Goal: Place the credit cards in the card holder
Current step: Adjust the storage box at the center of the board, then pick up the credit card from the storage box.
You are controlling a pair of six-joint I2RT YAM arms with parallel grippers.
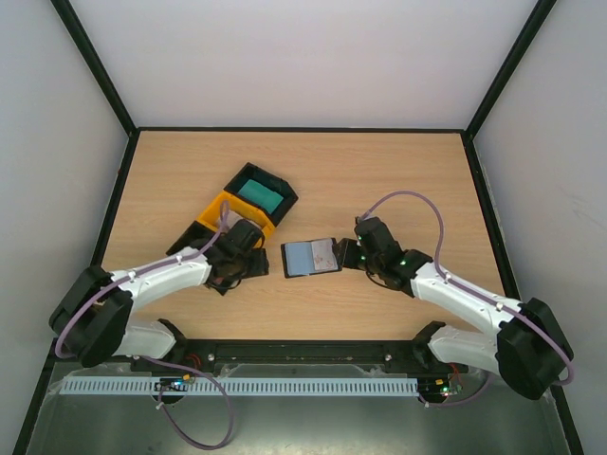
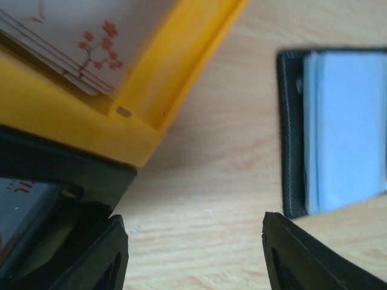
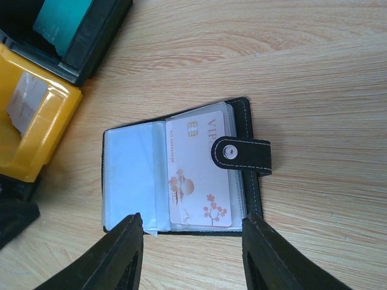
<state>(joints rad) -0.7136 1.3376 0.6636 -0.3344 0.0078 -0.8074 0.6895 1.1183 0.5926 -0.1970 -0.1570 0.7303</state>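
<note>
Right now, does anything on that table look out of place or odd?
Nothing looks spilled or damaged. One quirk: the snap strap of the open card holder lies folded over the pale card tucked in it.

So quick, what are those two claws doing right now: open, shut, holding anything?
Left gripper: open, holding nothing.
Right gripper: open, holding nothing, at the edge of the card holder.

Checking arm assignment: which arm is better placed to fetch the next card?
Left. The left fingers stand open beside the yellow tray of pale cards; the right fingers hover over the card holder.
</note>
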